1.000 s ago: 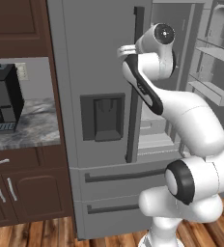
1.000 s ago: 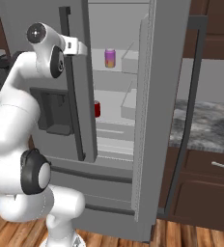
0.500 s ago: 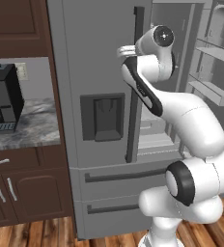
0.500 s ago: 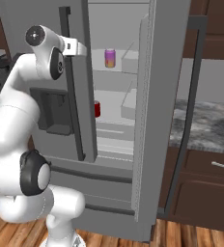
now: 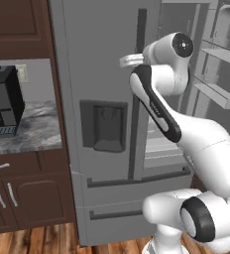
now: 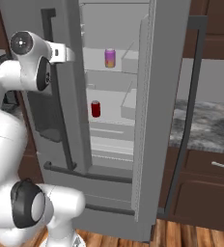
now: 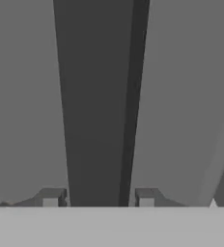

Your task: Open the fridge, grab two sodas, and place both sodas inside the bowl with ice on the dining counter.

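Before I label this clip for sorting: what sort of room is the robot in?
A home kitchen, rendered. A tall grey fridge stands with one door open and the other partly open, a red can and a purple can on its shelves, beside dark wood cabinets under a marbled counter.

The fridge (image 6: pixel 157 120) is grey, with dark handles (image 5: pixel 137 94). One soda can (image 6: pixel 95 109) is red, one (image 6: pixel 110 58) purple. The floor (image 6: pixel 191 239) is brown wood.
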